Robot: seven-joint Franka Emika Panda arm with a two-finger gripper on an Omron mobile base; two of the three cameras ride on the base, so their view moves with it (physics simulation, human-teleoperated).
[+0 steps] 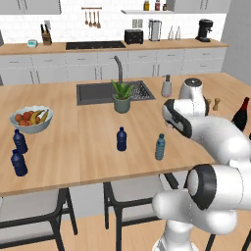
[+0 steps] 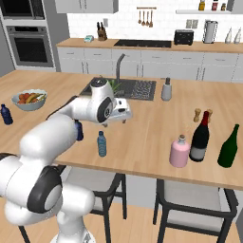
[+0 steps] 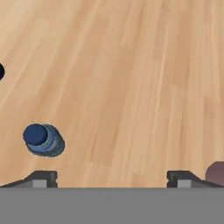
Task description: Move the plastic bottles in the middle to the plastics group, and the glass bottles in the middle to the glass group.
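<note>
My gripper [image 3: 112,179] hangs open over bare wood, nothing between its fingertips [image 3: 43,178]. The slim teal-blue plastic bottle [image 3: 43,139] stands upright just left of it, seen from above; it also stands near the counter's front edge [image 1: 160,147] [image 2: 101,144]. The middle navy plastic bottle [image 1: 121,138] stands to its left, half hidden by my arm in the right base view. The plastics group, two navy bottles [image 1: 19,141] [image 1: 18,163], is at the far left. The pink glass bottle [image 2: 179,152] stands right beside the dark wine bottle [image 2: 200,137] of the glass group.
A green bottle [image 2: 228,147] stands right of the wine bottle. A fruit bowl [image 1: 31,119] sits near the plastics group. The sink [image 1: 98,93], a potted plant [image 1: 121,97] and a dispenser [image 1: 166,86] lie behind. Stools stand under the counter's front edge.
</note>
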